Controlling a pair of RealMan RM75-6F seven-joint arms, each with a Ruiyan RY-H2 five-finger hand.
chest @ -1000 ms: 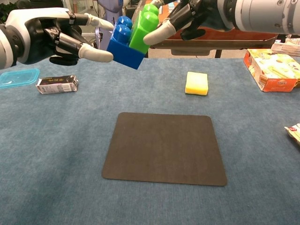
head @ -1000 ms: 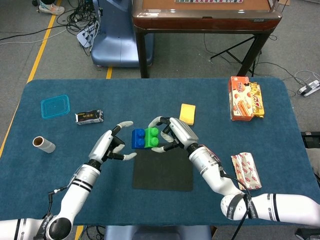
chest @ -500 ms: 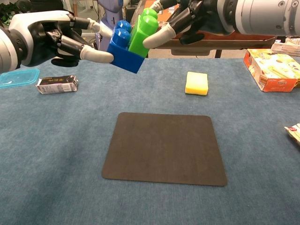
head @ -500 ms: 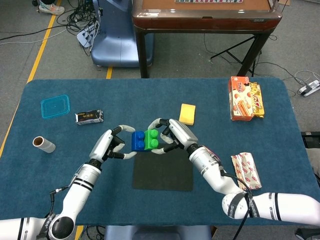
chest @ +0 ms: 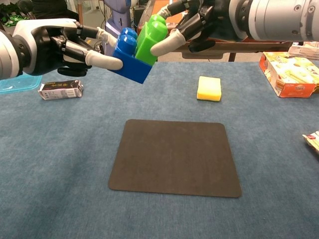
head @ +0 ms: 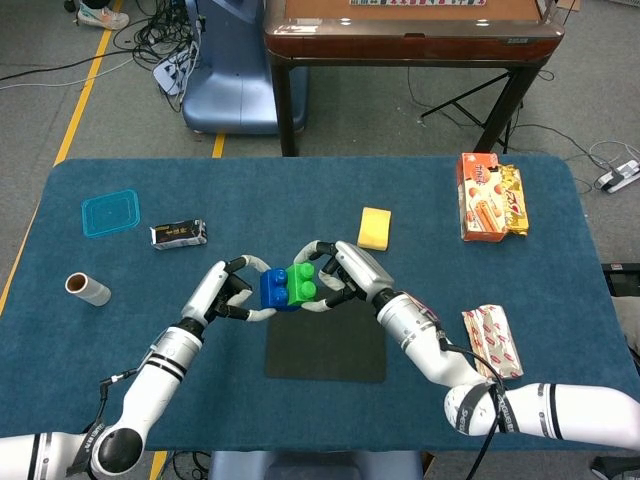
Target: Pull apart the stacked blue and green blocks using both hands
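While the blue block (head: 272, 289) and green block (head: 303, 282) are still joined, they're held in the air above the far edge of the dark mat (head: 325, 343). Left hand (head: 228, 289) now has fingers clamped on the blue block; 1 s ago it was spread beside it, barely touching. Right hand (head: 345, 272) keeps pinching the green block. Pair has tilted more since then. Yellow sponge (head: 375, 227) and small black box (head: 179, 234) unchanged on the table (head: 120, 340).
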